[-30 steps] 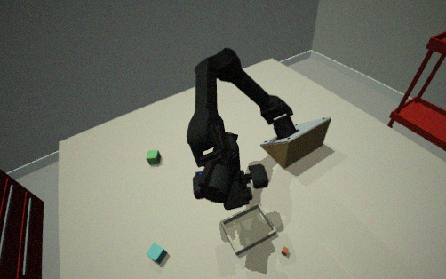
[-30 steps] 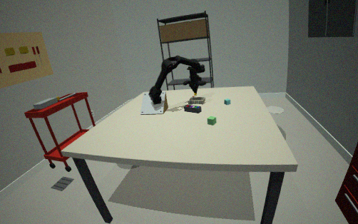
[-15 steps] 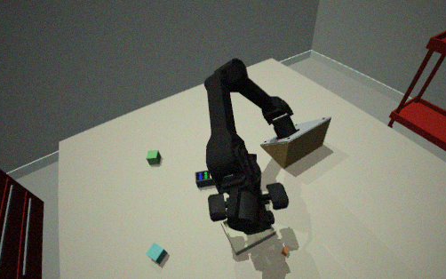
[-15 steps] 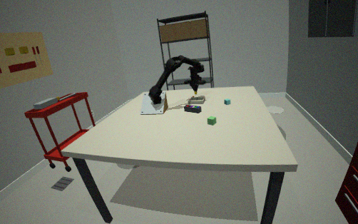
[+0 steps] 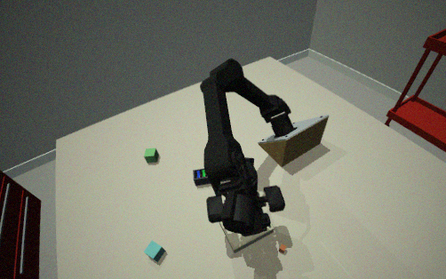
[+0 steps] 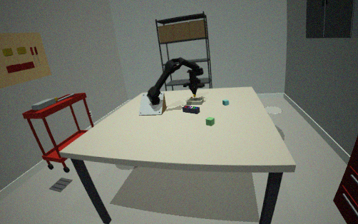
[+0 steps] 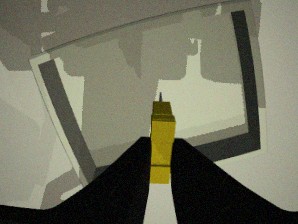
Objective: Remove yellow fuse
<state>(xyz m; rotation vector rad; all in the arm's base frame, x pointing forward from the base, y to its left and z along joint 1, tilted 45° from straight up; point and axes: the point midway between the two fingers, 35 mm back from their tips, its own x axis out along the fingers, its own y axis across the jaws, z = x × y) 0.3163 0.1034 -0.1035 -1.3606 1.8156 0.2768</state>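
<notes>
The yellow fuse [image 7: 162,140] [image 6: 195,95] is between the fingertips of my gripper [image 7: 160,147] [image 6: 195,95], which is shut on it. In the wrist view its prong points away from the fingers, over the inside of the tray. The tray [image 7: 254,95] [image 5: 251,242] [image 6: 195,103] lies below the gripper; the arm hides much of it in the top view. In the exterior view the fuse appears above the tray. The fuse block [image 5: 201,179] [image 6: 191,110] stands apart from the gripper, with other coloured fuses in it; the arm partly covers it in the top view.
A green cube [image 5: 151,155] [image 6: 210,121], a teal cube [image 5: 154,251] [image 6: 225,102] and a small orange cube [image 5: 282,249] lie on the table [image 5: 108,200] [image 6: 172,143]. The arm's base is on a sloped wedge [image 5: 304,141] [image 6: 152,110].
</notes>
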